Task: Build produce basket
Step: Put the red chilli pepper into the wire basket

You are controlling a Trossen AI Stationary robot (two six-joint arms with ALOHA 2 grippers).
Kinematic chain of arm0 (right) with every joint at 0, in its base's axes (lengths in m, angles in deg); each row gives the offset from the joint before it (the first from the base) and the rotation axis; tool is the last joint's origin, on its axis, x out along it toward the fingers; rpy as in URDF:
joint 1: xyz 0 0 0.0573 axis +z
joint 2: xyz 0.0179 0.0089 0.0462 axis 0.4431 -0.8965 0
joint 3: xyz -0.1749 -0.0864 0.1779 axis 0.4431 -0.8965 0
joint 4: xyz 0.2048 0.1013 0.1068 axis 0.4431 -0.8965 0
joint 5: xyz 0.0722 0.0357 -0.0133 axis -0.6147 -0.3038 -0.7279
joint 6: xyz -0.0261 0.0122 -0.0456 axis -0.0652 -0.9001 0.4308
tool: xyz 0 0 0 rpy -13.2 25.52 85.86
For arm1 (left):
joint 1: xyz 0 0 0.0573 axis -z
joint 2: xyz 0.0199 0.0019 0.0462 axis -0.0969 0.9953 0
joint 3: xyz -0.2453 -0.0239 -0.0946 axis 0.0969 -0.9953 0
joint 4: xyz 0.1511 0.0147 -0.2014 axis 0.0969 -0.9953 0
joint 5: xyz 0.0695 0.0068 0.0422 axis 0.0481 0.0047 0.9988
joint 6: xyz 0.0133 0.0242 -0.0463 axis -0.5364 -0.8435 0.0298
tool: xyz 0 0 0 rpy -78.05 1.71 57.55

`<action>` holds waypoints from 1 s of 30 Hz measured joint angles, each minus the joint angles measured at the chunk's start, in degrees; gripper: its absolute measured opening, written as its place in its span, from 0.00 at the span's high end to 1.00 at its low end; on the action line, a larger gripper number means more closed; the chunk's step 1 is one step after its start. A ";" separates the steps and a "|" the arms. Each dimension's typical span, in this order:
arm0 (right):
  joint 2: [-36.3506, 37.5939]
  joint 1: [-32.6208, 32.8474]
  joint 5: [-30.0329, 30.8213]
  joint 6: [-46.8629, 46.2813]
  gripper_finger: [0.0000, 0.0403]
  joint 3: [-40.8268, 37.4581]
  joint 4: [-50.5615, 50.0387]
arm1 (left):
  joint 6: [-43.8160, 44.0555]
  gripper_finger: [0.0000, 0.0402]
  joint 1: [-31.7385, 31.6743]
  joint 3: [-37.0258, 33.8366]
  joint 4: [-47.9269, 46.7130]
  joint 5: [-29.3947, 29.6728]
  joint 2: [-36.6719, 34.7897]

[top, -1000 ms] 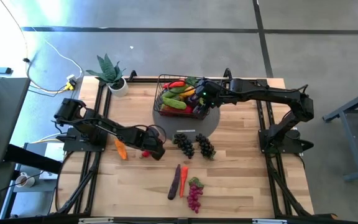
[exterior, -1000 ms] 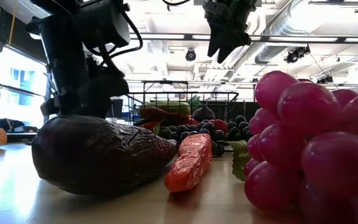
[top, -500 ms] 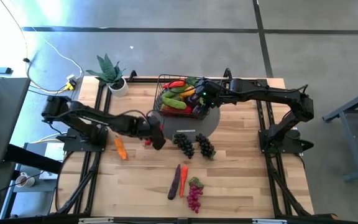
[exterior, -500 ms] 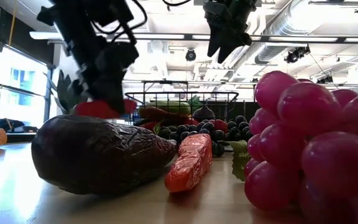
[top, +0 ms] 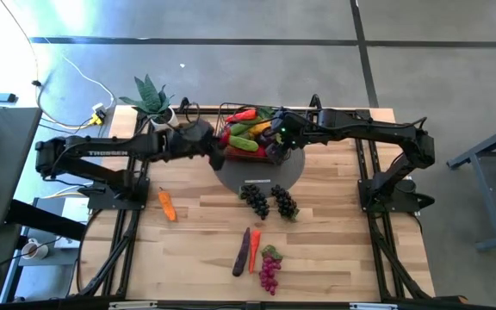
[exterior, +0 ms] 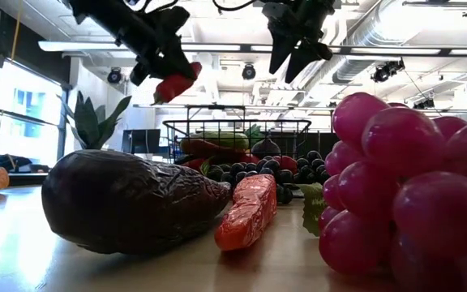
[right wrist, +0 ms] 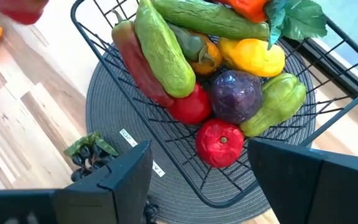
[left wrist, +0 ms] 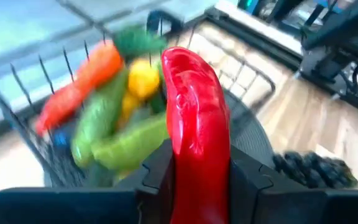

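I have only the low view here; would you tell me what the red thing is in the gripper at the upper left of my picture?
Observer: It is a red pepper, clamped between the jaws of the left gripper.
Operator: Thank you. Is it over the basket yet?
Observer: Seen from above, that gripper is at the left edge of the basket, not over its middle.
Operator: And is the other gripper holding anything?
Observer: No. The right gripper hangs above the basket with its jaws open and empty.
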 joint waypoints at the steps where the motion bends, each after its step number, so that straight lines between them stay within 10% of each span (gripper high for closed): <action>1: 0.00 0.00 0.03 -0.49 0.39 0.00 0.02 | -1.90 0.78 -1.19 0.01 0.78 -0.72 -0.11; 18: 0.00 0.28 1.43 -11.36 0.39 0.00 0.01 | -27.89 0.78 -13.70 -0.01 21.18 -8.87 2.34; 30: 0.00 3.67 3.45 -15.57 0.39 0.00 0.03 | -30.46 0.72 -17.11 -0.03 29.32 -12.97 12.25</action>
